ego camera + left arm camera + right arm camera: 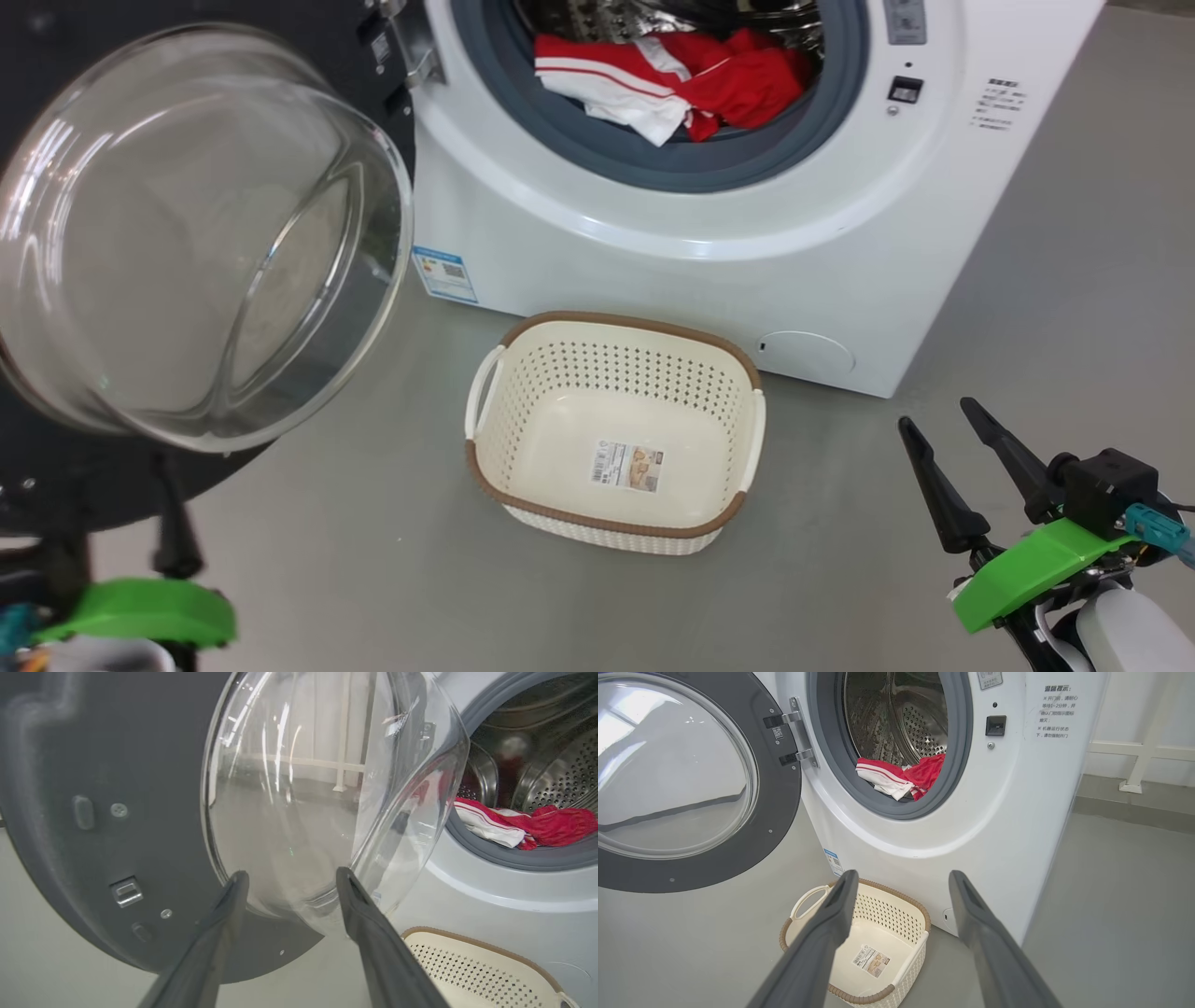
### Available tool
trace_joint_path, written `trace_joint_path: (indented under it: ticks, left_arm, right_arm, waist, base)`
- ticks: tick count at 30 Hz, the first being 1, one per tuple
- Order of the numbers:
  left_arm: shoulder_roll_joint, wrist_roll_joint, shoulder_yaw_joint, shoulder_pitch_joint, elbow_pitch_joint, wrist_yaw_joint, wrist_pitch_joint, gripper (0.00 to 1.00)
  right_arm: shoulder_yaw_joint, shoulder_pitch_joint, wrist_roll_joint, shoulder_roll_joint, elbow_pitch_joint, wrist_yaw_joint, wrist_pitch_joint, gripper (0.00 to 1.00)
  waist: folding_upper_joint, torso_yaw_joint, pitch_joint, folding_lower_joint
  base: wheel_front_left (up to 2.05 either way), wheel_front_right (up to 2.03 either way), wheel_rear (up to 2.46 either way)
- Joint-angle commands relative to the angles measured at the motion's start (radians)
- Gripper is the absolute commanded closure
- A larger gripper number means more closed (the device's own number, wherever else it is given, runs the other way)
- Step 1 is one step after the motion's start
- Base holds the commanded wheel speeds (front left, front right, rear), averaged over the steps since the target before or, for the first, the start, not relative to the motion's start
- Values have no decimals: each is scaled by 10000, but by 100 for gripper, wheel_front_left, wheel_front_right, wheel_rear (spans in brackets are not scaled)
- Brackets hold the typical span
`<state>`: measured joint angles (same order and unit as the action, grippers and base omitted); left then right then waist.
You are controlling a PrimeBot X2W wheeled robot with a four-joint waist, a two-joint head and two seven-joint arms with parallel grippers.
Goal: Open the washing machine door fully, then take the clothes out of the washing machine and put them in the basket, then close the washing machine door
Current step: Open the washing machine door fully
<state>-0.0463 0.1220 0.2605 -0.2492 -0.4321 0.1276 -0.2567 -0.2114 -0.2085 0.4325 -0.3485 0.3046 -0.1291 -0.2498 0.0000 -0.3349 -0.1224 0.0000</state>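
Near: right tool [934, 415] fingers apart, holding nothing, above floor [373, 560]. The left tool [289, 877] fingers apart, tips near door [187, 233] glass. The basket [616, 322] on floor, just before washing machine [653, 271]. The door swung open. Red clothes [691, 79] inside, at the opening.

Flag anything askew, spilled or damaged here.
Nothing damaged or spilled. Only oddity: the red-and-white clothes hang over the grey-blue rubber gasket of the white front-loading washing machine; the cream perforated plastic basket sits upright, empty.
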Motion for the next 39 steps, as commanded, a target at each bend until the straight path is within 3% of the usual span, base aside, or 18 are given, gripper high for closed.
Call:
trace_joint_path:
  ticks: [1, 9, 18, 31, 39]
  left_arm:
    - [-252, 128, 177, -5, 307, 22, -51, 0]
    - [-491, 1047, -1368, 767, 1222, 28, -51, 0]
    - [-780, 1611, -2440, 1121, 1743, 29, -51, 0]
    - [-896, 1622, -2690, 1455, 2040, 30, -51, 0]
    - [-869, 1762, -2572, 1519, 2116, 30, -51, 0]
  right_arm:
    - [-121, 65, -15, -99, -258, -16, -120, 0]
    - [206, 177, -25, -125, -289, -16, -120, 0]
    - [469, 338, 9, -75, -292, -16, -120, 0]
    - [771, 536, 42, -36, -360, -16, -120, 0]
    - [875, 525, 40, 8, -387, -16, -120, 0]
  waist:
    - [0, 133, 68, 0]
    - [0, 904, 171, 0]
    - [0, 2034, 234, 0]
    - [0, 3607, 275, 0]
    - [0, 4076, 156, 0]
  base:
    - [0, 0, 0]
    - [0, 0, 0]
    - [0, 0, 0]
    - [0, 0, 0]
    - [0, 0, 0]
